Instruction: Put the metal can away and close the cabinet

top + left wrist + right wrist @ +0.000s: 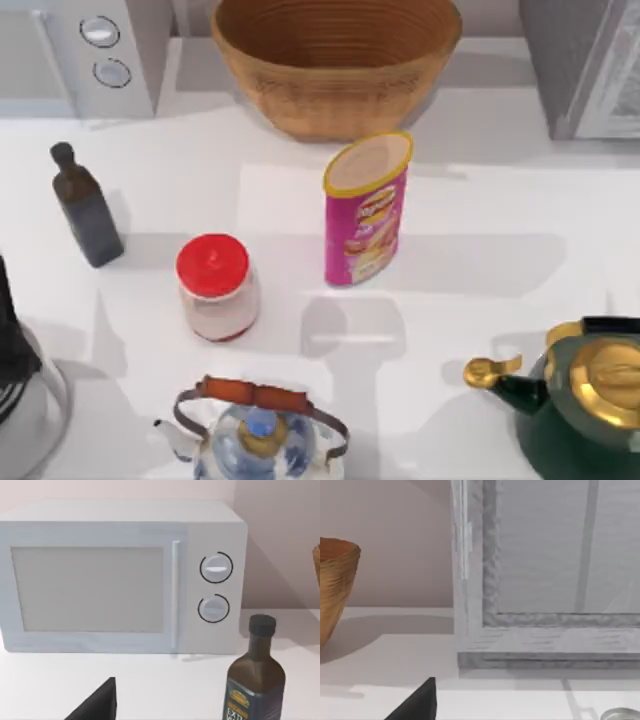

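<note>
One tall pink can (366, 210) with yellow rim and pale lid stands upright at centre of the white table (480, 220), printed label facing front. Woven basket (335, 70) sits just behind it; red-lidded jar (216, 288) near on its left; blue-and-white teapot (262, 435) at front edge. Bare tabletop runs right of the can to the green-and-gold kettle (590, 410) at front right and the grey cabinet (585, 65) at back right. Dark oil bottle (87, 208) and white microwave (100, 50) hold the left side. Left gripper (97, 702) faces microwave, right gripper (417, 702) faces cabinet, both well apart from the can; whether either is open or closed can't be told.
</note>
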Controlling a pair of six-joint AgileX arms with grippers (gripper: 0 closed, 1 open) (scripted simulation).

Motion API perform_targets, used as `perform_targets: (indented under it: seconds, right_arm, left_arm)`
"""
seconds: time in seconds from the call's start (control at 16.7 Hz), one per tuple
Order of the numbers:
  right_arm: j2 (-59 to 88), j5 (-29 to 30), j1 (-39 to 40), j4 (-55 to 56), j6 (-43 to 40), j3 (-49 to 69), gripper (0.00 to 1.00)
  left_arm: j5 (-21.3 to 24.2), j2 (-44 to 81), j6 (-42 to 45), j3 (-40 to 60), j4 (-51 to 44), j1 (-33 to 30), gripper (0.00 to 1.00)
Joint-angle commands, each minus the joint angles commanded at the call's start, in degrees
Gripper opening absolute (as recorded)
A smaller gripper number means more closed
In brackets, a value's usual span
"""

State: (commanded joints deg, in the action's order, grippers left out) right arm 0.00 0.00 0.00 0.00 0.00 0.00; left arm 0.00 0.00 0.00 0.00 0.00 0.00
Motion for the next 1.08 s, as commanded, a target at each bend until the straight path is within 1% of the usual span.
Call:
perform_targets:
  seconds: [0.24,0.48,0.66,0.84,1.08]
  right_arm:
    - [1.5,-0.4,-0.7,-0.6,0.1,1.2,1.00]
    - [11.1,-1.7,-3.8,-3.1,0.8,9.1,1.00]
    - [23.9,-3.2,-7.3,-5.3,0.4,17.6,1.00]
    - [40.0,-4.7,-10.4,-6.7,-1.7,26.2,1.00]
    - [62.4,-7.1,-13.1,-7.5,-6.2,32.6,1.00]
  left_arm:
    - [0.0,0.0,0.0,0.0,0.0,0.0,1.00]
    - [0.0,0.0,0.0,0.0,0.0,0.0,1.00]
    - [0.0,0.0,0.0,0.0,0.0,0.0,1.00]
    - [0.0,0.0,0.0,0.0,0.0,0.0,1.00]
    - [0.0,0.0,0.0,0.0,0.0,0.0,1.00]
